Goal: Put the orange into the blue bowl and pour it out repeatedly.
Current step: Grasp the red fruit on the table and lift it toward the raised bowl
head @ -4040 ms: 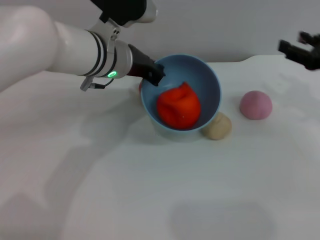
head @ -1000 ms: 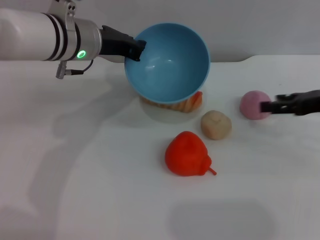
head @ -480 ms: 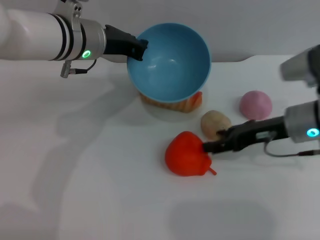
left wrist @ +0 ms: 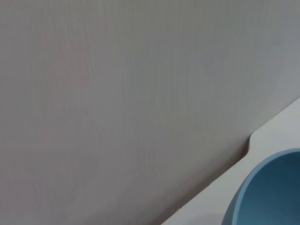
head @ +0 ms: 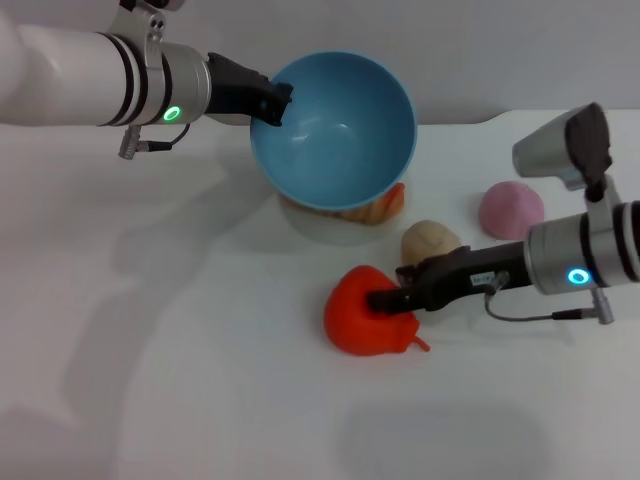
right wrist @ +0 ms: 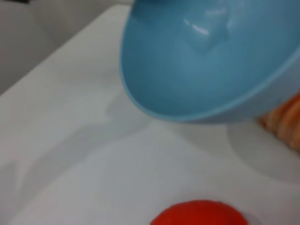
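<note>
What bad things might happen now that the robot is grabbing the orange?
1. The right pincer meets the orange at its upper side only, so the round fruit might slip or roll away.
2. The beige ball lies right beside the right arm, which might knock it.
3. The left pincer holds the blue bowl tilted in the air by its rim, above the striped loaf; if the bowl slips, it might fall on the loaf.
</note>
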`<state>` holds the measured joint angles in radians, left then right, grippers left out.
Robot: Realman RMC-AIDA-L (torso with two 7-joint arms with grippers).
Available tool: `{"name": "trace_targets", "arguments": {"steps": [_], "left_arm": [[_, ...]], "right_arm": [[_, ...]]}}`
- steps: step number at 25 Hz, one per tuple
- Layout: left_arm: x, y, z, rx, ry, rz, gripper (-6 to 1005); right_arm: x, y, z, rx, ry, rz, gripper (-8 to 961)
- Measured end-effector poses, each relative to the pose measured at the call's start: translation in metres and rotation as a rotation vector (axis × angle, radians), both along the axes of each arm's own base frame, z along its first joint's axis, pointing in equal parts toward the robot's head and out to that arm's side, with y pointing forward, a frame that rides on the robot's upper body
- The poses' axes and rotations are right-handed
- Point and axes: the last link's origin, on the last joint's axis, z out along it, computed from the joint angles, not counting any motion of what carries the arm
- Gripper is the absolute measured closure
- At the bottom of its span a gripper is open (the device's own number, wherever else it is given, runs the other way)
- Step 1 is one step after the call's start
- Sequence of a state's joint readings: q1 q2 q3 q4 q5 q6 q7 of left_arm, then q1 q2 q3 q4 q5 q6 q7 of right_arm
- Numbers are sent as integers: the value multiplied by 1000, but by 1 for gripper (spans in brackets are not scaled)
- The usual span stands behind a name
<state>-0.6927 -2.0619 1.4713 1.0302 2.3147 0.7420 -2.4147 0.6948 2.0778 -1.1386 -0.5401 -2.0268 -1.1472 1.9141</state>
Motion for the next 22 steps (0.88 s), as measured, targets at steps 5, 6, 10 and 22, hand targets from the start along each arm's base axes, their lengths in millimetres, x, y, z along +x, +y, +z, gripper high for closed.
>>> {"name": "trace_targets", "arguments": {"steps": [5,6,10,22], "left_arm": [[1,0,-1,4,4,-8,1000],[1,0,-1,4,4,-8,999],[1,0,-1,7,4,-8,999],[-3,0,0,30,2,-6,1000]], "right_arm": [[-2,-3,-8,-16,5,13,314],[-3,-3,-8,-10,19,10,320],[-3,-1,-5,14,31,24,342],[-2,0,-3,12,4,73,533]]}}
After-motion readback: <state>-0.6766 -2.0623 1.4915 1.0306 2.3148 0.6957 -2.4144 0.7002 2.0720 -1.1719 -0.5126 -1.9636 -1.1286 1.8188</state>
